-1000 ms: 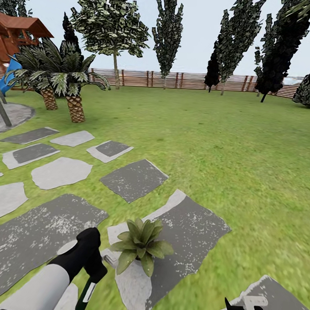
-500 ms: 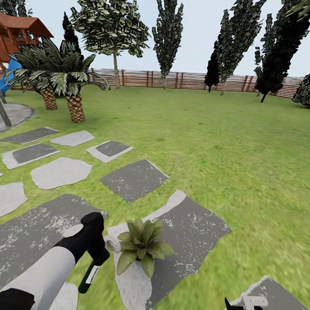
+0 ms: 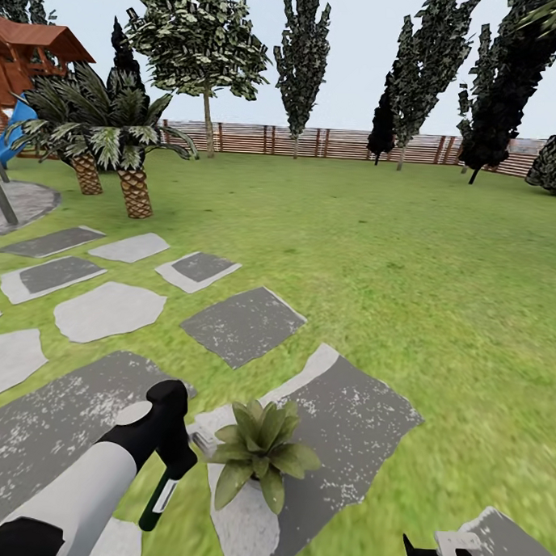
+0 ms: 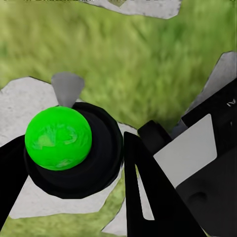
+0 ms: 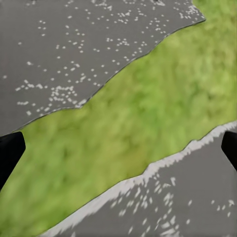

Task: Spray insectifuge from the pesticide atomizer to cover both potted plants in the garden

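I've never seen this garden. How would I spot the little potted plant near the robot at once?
Start at the path of stepping stones crossing the lawn and follow it to the nearest big dark grey slab. At that slab's pale near end sits the potted plant, just beside the dark bottle held in the left pincer. Unlike the palms and tall trees by the fence, it is a low rosette of pointed green leaves.

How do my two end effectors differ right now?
The left end effector grips the atomizer beside the potted plant; the right end effector is empty, its fingers spread. Left is raised ahead, right sits low at the head view's bottom edge. Left hangs over a stepping stone, right over the grass between two slabs.
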You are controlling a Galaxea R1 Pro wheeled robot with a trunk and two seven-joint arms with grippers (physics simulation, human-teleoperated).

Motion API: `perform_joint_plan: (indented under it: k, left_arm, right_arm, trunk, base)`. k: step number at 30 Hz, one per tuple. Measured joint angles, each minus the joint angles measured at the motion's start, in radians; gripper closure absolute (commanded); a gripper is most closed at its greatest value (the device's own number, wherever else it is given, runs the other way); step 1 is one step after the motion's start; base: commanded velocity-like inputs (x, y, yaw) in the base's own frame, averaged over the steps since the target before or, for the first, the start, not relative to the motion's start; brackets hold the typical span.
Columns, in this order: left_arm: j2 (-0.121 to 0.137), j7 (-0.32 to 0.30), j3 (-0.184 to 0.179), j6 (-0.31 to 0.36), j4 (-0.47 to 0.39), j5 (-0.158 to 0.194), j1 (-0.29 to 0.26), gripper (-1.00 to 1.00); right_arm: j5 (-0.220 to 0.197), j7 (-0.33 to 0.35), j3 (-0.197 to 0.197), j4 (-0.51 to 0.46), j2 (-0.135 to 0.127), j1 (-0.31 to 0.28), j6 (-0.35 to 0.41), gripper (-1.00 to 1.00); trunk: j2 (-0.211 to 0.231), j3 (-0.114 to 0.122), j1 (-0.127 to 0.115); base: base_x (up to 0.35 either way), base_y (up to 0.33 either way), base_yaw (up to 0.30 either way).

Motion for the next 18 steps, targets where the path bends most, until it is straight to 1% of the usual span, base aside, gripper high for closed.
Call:
perform_joint_plan:
  k: [6, 8, 15, 18]
  left_arm:
    - [0.001, 0.0, 0.002, -0.003, 0.003, 0.001, 0.005, 1.0]
    - [0.001, 0.0, 0.002, -0.003, 0.003, 0.001, 0.006, 1.0]
    - [0.003, 0.0, 0.002, -0.008, 0.005, -0.001, 0.013, 1.0]
    - [0.011, 0.002, 0.001, -0.014, 0.006, -0.004, 0.016, 1.0]
  right_arm:
    - [0.0, 0.0, 0.0, 0.0, 0.0, 0.0, 0.0, -1.0]
    - [0.0, 0.0, 0.0, 0.0, 0.0, 0.0, 0.0, -1.0]
    - [0.0, 0.0, 0.0, 0.0, 0.0, 0.0, 0.0, -1.0]
    - [0.0, 0.0, 0.0, 0.0, 0.0, 0.0, 0.0, -1.0]
  trunk:
    - [0.0, 0.0, 0.0]
    - [0.0, 0.0, 0.0]
    - [0.0, 0.0, 0.0]
    - [0.0, 0.0, 0.0]
  base:
    - [0.269, 0.089, 0.0]
    - [0.173, 0.071, 0.0]
    - [0.029, 0.012, 0.0]
    - [0.002, 0.001, 0.0]
